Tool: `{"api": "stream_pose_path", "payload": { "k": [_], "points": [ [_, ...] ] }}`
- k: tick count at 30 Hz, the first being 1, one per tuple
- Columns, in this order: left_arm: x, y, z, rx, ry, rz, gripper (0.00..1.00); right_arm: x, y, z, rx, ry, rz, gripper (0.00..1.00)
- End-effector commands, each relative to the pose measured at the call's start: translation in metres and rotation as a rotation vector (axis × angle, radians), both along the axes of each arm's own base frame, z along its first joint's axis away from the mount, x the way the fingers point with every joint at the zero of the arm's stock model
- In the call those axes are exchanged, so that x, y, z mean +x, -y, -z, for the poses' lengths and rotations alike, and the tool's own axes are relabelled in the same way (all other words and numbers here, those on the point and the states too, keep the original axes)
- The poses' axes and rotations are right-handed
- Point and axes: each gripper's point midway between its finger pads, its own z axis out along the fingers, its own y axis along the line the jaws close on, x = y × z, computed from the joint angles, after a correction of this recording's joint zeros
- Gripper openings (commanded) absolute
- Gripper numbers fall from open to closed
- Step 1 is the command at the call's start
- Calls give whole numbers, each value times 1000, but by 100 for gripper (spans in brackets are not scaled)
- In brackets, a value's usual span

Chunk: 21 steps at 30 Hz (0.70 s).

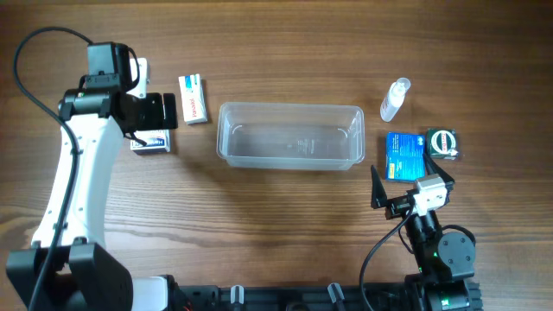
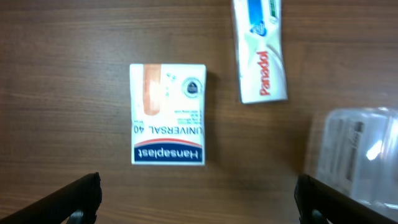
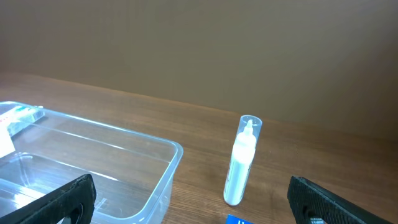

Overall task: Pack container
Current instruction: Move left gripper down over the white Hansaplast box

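The clear plastic container lies empty at the table's middle. Its corner shows in the left wrist view and its near end in the right wrist view. My left gripper is open and empty, hovering over a white Hansaplast box, which lies flat between and ahead of the fingers in the left wrist view. A white Panadol box lies between that box and the container. My right gripper is open and empty, raised, right of the container.
A small clear bottle stands right of the container. A blue box and a dark green round-labelled item lie at the right, just beyond my right gripper.
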Motion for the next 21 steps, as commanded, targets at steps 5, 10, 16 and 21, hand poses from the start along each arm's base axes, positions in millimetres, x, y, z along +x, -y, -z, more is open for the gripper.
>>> {"api": "stream_pose_path", "payload": {
  "k": [5, 10, 16, 21],
  "points": [
    [6, -37, 25, 3, -53, -126, 100, 1, 3, 0, -9, 5, 14, 100],
    [9, -39, 58, -15, -126, -129, 100, 1, 3, 0, -9, 5, 14, 100],
    [17, -40, 80, -19, -151, -129, 100, 1, 3, 0, -9, 5, 14, 100],
    [25, -33, 88, -63, -139, -113, 100, 1, 3, 0, -9, 5, 14, 100]
  ]
}}
